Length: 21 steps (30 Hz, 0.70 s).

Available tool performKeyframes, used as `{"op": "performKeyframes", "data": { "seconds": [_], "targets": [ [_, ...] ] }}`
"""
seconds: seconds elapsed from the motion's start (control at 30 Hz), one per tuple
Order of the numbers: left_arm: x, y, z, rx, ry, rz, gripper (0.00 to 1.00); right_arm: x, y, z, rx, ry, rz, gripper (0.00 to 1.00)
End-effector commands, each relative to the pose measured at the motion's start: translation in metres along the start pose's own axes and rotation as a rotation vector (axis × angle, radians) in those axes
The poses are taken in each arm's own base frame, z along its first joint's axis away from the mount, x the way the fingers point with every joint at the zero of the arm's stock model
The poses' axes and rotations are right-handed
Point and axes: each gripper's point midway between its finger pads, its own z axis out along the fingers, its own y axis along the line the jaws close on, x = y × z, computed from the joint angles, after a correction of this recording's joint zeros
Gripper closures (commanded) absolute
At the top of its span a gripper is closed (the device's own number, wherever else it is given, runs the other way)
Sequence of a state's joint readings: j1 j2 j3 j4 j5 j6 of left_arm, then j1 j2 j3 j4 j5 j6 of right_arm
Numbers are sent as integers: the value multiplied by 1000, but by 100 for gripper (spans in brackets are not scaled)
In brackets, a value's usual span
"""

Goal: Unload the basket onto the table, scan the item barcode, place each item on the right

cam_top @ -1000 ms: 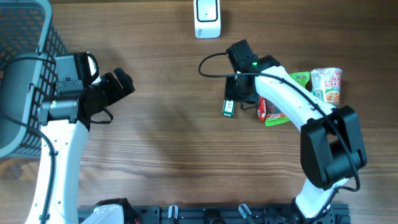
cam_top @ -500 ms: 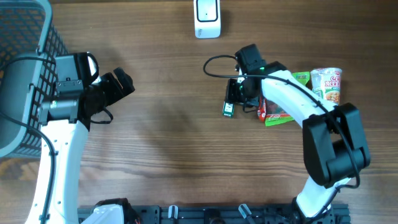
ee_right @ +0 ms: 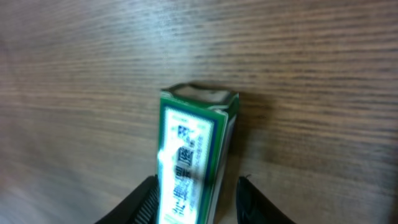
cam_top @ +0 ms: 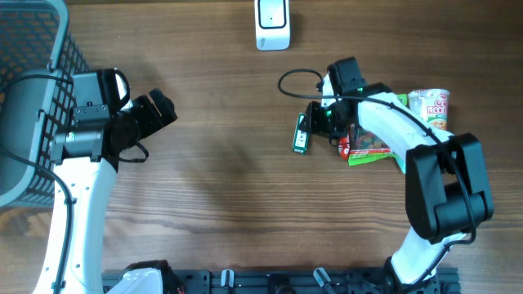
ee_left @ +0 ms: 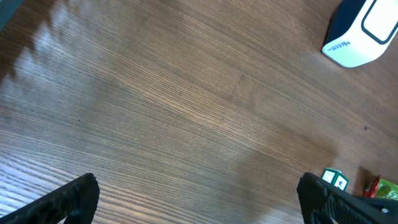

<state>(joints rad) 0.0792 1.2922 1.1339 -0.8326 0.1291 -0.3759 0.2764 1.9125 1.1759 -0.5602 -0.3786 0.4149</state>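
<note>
Overhead view of a brown wood-grain table (cam_top: 212,188) with two robot arms. The right gripper (ee_right: 198,202) has its two dark fingers set narrow around a small green box (ee_right: 194,146), one finger against each long side. The box is slim, rectangular cardboard with a white label panel bearing blurred print and a crumpled grey end flap. It lies on the table right of centre, its free end pointing away from the gripper. Just to its right is a flat red and green packet (cam_top: 365,149), partly under the arm. Beyond that, a paper noodle cup (cam_top: 431,110) lies on its side.

The left gripper (ee_left: 196,202) hangs above bare wood at the left, its black fingers spread as wide as they go and holding nothing.

A smooth white plastic scanner (cam_top: 272,23) with rounded corners stands at the far edge, well apart from the box. A grey plastic lattice basket (cam_top: 69,57) fills the far left corner.
</note>
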Motion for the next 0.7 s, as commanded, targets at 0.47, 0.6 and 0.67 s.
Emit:
{"op": "performKeyframes", "data": {
  "seconds": [0.47, 0.6, 0.67],
  "targets": [
    [1, -2, 1, 8, 7, 11, 0, 9, -6, 17, -45, -61, 54, 93],
    [1, -2, 1, 8, 7, 11, 0, 1, 0, 9, -56, -93, 32, 96],
    [1, -2, 1, 8, 7, 11, 0, -5, 4, 0, -51, -118, 19, 96]
  ]
}}
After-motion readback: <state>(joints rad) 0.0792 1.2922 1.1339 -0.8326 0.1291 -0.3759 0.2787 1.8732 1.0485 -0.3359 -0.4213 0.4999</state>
